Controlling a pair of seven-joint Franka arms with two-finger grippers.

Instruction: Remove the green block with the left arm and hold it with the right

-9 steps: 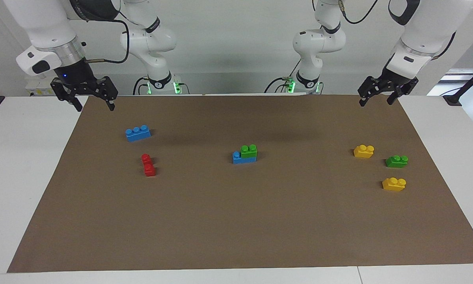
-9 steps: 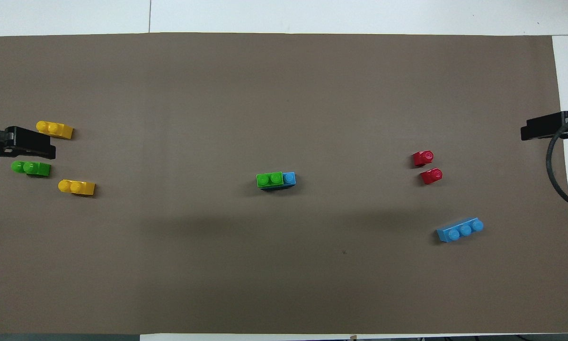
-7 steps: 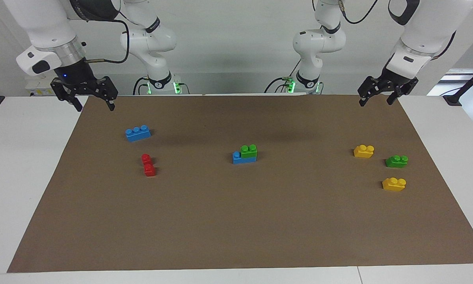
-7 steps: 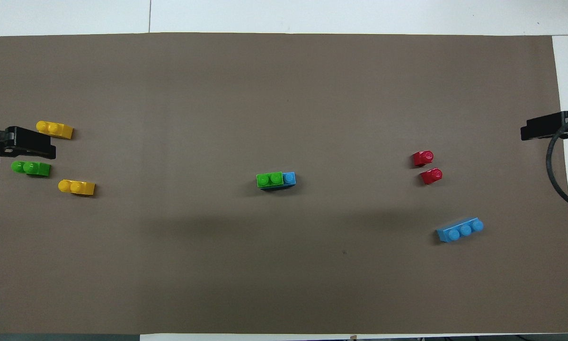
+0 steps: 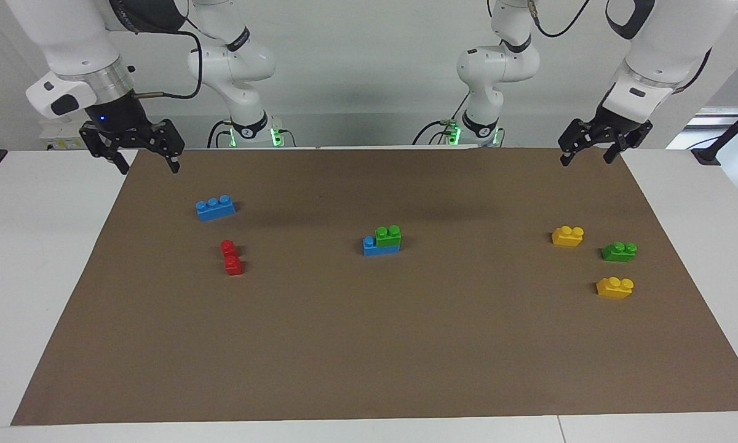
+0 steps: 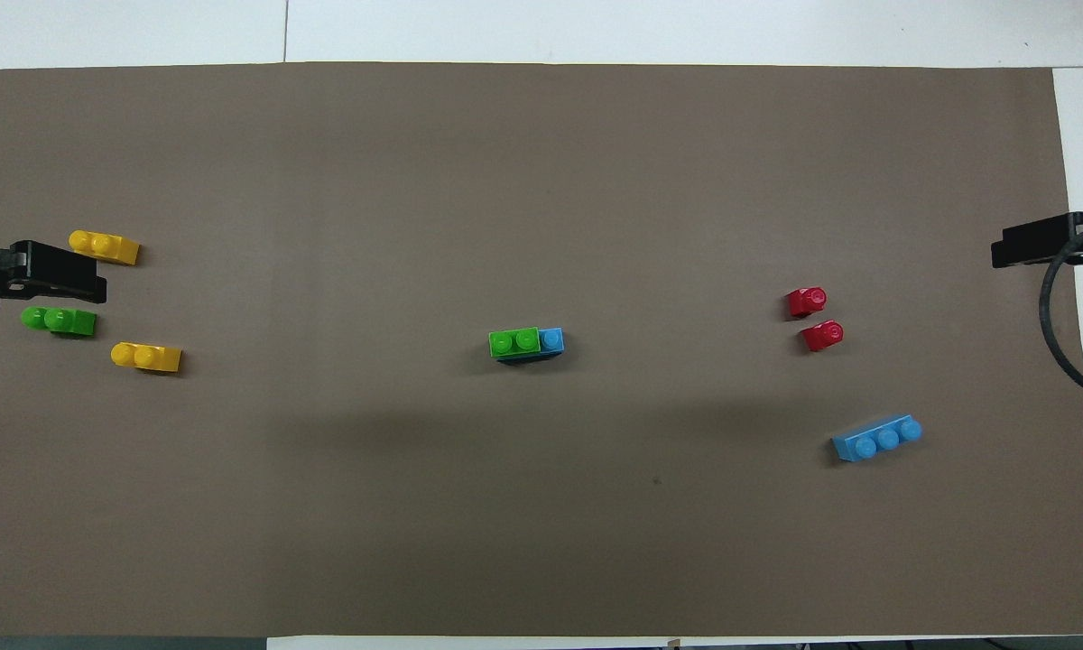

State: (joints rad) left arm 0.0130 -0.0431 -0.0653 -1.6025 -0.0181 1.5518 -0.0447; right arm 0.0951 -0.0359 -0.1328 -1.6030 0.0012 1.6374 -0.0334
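From the facing view, my left gripper point(image 5: 585, 158) hangs in the air over the corner of the brown mat point(image 5: 369, 344) at my left arm's end, its two fingers spread wide with nothing between them. My right gripper point(image 5: 147, 162) hangs the same way over the mat's corner at my right arm's end, fingers apart and empty. The green block point(image 5: 388, 236) sits in the middle of the mat, pressed onto the top of a blue brick point(image 5: 376, 247) (one blue stud stays bare beside it, toward my right arm's end). A second green brick point(image 5: 619, 251) lies loose toward my left arm's end, between two yellow bricks: one yellow brick point(image 5: 567, 235) nearer to me than it, the other yellow brick point(image 5: 615, 287) farther from me. Toward my right arm's end a long blue brick point(image 5: 216, 207) lies alone, and a red brick point(image 5: 231, 257) lies a little farther from me than it.

From the overhead view, only a dark part of my left gripper point(image 6: 32, 278) shows at the edge, over the mat point(image 6: 541, 162) between the yellow brick point(image 6: 103, 246) and the loose green brick point(image 6: 60, 320). My right gripper point(image 6: 1042, 246) pokes in at the other edge. The green block point(image 6: 514, 342) is at the centre on its blue brick point(image 6: 551, 340), well apart from both grippers. The red brick point(image 6: 814, 317) reads here as two red pieces close together (I cannot tell whether they are joined), with the long blue brick point(image 6: 876, 438) nearer to me and the other yellow brick point(image 6: 147, 357) at my left arm's end.
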